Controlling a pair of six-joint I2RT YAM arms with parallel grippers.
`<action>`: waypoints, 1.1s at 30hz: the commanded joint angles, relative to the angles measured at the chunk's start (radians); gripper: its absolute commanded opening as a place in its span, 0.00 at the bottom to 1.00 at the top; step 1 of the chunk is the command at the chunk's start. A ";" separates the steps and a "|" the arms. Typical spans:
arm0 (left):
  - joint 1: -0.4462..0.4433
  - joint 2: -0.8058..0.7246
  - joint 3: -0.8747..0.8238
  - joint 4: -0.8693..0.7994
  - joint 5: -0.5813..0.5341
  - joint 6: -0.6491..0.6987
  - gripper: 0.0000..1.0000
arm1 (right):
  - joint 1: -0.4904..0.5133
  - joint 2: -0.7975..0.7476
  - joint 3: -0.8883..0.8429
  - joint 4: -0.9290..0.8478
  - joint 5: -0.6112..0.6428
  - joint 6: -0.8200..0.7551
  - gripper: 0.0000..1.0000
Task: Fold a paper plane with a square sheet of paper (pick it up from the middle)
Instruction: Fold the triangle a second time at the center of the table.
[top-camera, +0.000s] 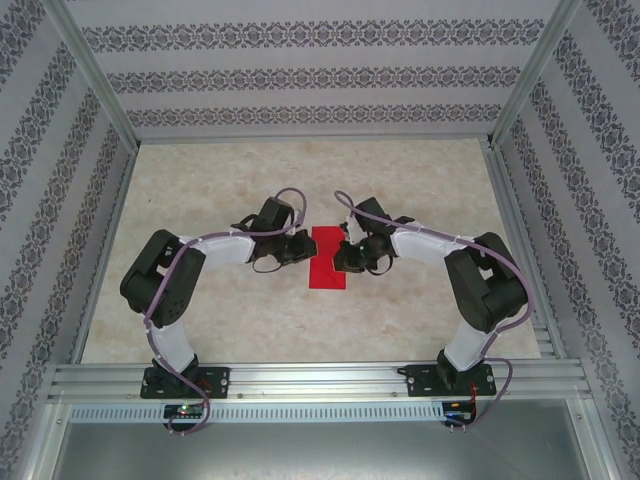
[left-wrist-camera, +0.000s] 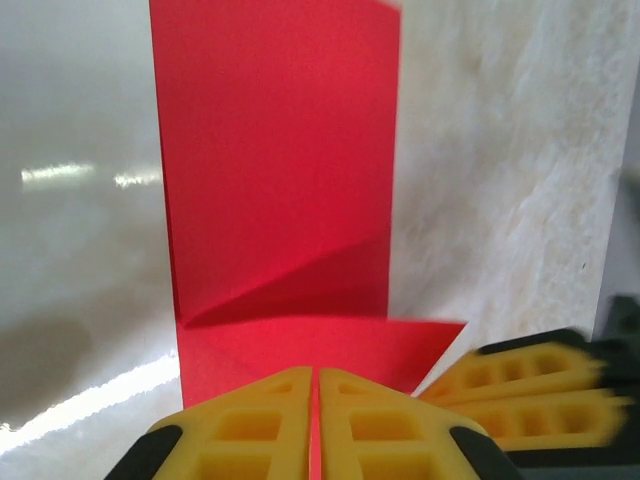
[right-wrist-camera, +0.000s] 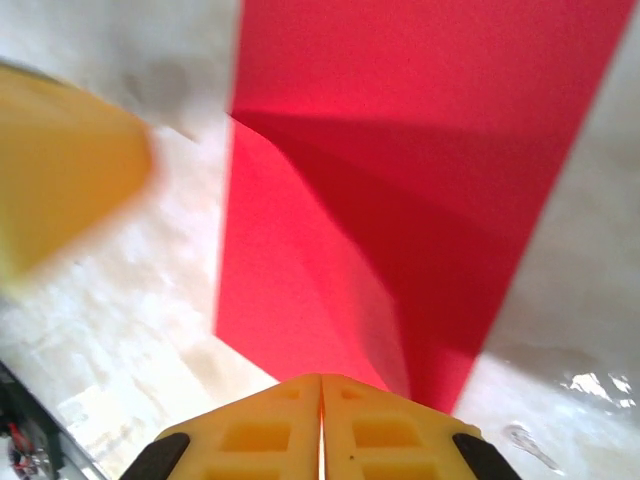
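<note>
The left claw sits low at the left long edge of the sheet of paper, its jaws slightly open. From its own wrist camera the red reaches right up to, and apparently under, the yellow tips. Whether they nip the edge or only bear down on it I cannot tell from this angle.

The sheet lies flat near the middle of the bench, already folded into a narrow rectangle. Its long axis runs away from the arm bases, so it passes crosswise between the two claws. A diagonal crease and a raised flap show at the end nearer the left claw.

The right claw meets the opposite long edge, jaws closed, with the paper running straight ahead of its tips.

Both claws are about equally near and face each other across the short width. Any next fold would likely turn on that lengthwise axis.
</note>
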 joint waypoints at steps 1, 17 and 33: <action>-0.022 0.029 -0.045 0.109 0.035 -0.053 0.11 | 0.022 0.002 0.036 -0.004 -0.007 0.005 0.08; -0.043 0.119 0.030 0.132 0.039 -0.074 0.11 | 0.042 0.128 0.100 -0.001 0.055 0.016 0.04; -0.044 0.149 0.054 -0.061 -0.098 -0.078 0.08 | 0.033 0.113 0.013 -0.058 0.047 -0.027 0.04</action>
